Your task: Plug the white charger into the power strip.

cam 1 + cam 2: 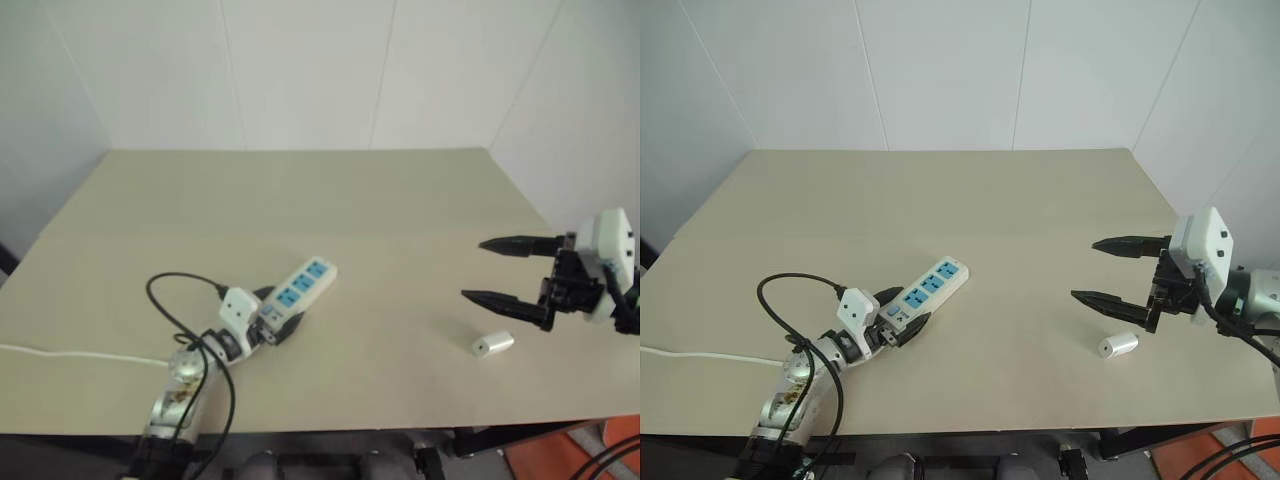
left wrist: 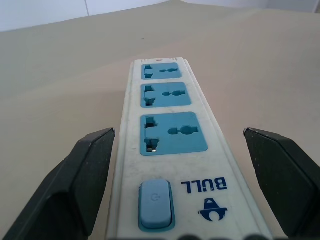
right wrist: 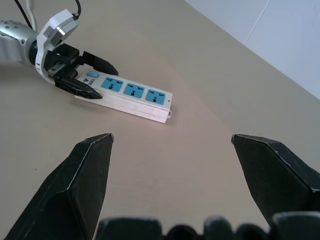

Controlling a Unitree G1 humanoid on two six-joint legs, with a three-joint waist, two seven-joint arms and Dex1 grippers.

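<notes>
On a pale beige desk: long flat white power strip with three blue sockets, its switch end between the left gripper's wide-spread black fingers, nothing clamped. Small white stubby charger lying just below the right gripper's fingers, likewise parted wide and empty.

1 power strip, 3 sockets, 1 white charger

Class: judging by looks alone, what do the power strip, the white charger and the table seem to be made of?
Power strip: likely moulded plastic, smooth white body with blue socket faces.
White charger: probably plastic, plain white with a greyish end.
Table: beige top, matte and even, perhaps laminate; hard to tell.
</notes>
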